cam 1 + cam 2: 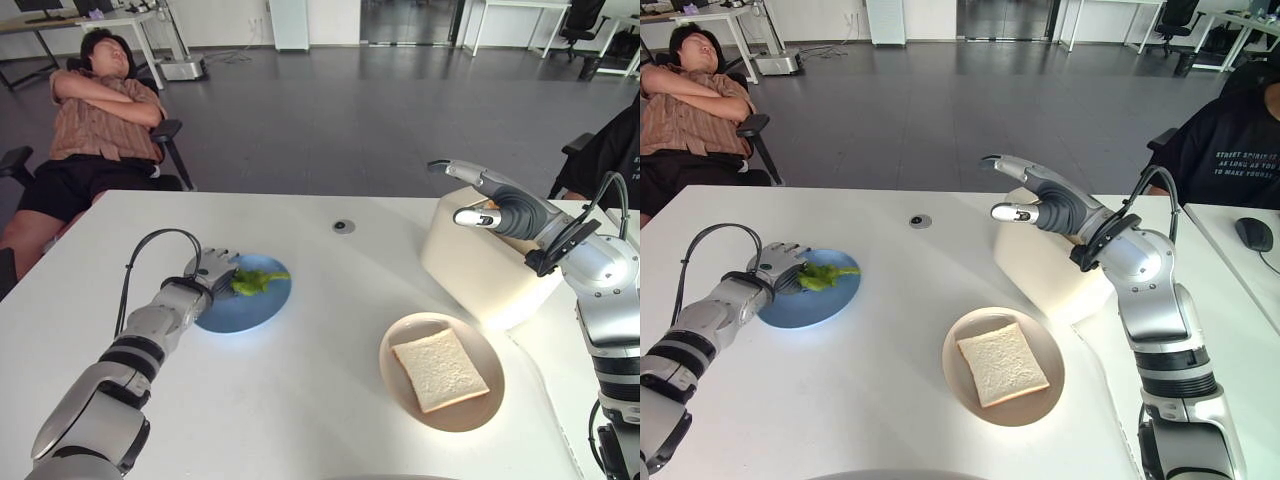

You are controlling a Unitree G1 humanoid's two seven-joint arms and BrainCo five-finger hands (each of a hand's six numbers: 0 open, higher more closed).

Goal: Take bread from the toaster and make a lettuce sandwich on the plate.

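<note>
Bread [440, 368] on plate [398, 388], white table [300, 420], grey floor [350, 120]; left robot hand [208, 270] at lettuce [258, 280], grip unclear, right robot hand [492, 202] open.

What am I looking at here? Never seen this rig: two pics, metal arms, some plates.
This is a humanoid robot with two arms, each ending in a hand with several fingers. Both pictures come from the stereo camera on its head, looking down at the white table. They show one scene from slightly offset spots.

On the table are a cream toaster, a beige plate with one bread slice, and a blue plate with lettuce.

The right hand hovers open above the toaster and holds nothing. The left hand rests at the blue plate against the lettuce. Whether it grips the lettuce cannot be told.
</note>
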